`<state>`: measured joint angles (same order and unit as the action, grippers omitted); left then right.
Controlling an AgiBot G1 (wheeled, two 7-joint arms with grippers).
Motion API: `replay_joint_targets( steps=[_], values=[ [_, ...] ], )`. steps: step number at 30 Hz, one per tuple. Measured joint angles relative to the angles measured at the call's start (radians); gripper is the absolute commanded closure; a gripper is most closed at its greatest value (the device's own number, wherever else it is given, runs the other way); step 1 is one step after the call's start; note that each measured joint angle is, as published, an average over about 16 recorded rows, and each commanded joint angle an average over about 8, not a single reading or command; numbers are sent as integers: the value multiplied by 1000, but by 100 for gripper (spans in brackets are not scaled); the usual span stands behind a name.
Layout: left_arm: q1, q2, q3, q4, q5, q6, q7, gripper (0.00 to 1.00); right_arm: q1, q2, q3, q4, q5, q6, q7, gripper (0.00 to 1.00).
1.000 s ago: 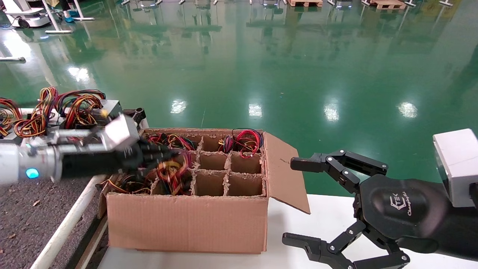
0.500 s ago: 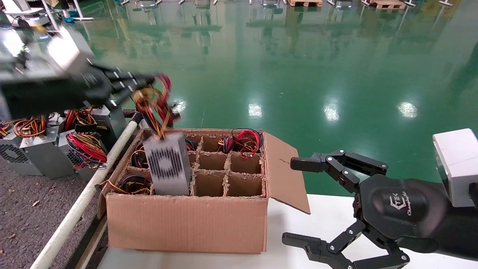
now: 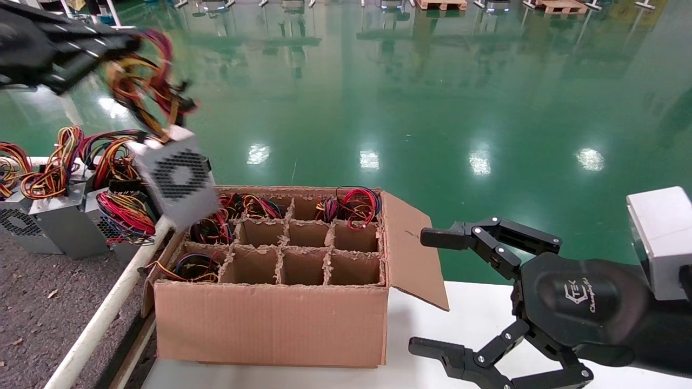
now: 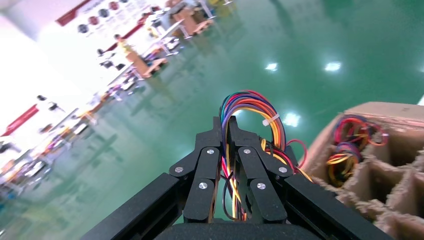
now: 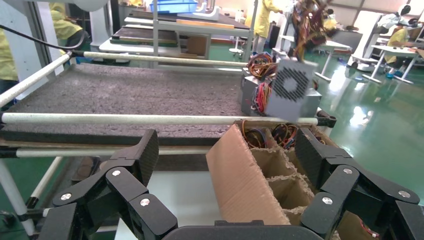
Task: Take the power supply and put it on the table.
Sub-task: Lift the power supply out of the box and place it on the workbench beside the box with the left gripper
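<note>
Power supply (image 3: 178, 181) hung in the air at the left, you could see, tilted with its honeycomb grille facing the head camera, above the white rail (image 3: 102, 319) and the far-left corner of the cardboard box (image 3: 270, 319), clear of both. Your left gripper (image 3: 111, 46) reached in from the upper left, held high and roughly level, and its fingers (image 4: 202, 175) were pinched together on the wire bundle (image 4: 250, 107), so the metal box dangled below by its wires alone. Beneath and left of it lay the table (image 3: 32, 324), dark and speckled, with other grey units (image 3: 59, 224) and their orange and red wires standing along its far side. Moving right, the cardboard box sat on the white tabletop (image 3: 465, 324) just beside the rail, its dividers forming cells; some cells at the left and back held wire coils, those in the middle and front right looked bare. One flap stuck out on the box's right side. Farther right, your right gripper (image 3: 432, 292) sat well above the white tabletop near the flap, pointing left toward the box, its fingers spread wide with nothing between them; its wrist view showed the carried unit (image 5: 290, 90) beyond the box, above the table's rail.
</note>
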<state>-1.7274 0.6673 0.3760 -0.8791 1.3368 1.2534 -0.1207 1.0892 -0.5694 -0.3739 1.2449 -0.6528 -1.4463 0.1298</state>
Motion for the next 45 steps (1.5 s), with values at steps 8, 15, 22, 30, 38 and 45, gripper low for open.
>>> replay_joint_targets(
  steps=[8, 15, 22, 30, 38, 45],
  values=[
    [-43, -74, -8, 6, 23, 22, -15, 100, 0, 0, 0, 0, 0, 0, 0, 0],
    [-63, -142, -14, 5, 36, 49, -22, 100, 0, 0, 0, 0, 0, 0, 0, 0],
    [-74, -207, -21, -1, 48, 68, -37, 100, 0, 0, 0, 0, 0, 0, 0, 0],
    [-71, -268, -21, 11, 67, 82, -45, 100, 0, 0, 0, 0, 0, 0, 0, 0],
    [-34, -301, -10, 43, 86, 89, -14, 100, 0, 0, 0, 0, 0, 0, 0, 0],
    [10, -297, 5, 91, 98, 88, 46, 100, 0, 0, 0, 0, 0, 0, 0, 0]
  ],
)
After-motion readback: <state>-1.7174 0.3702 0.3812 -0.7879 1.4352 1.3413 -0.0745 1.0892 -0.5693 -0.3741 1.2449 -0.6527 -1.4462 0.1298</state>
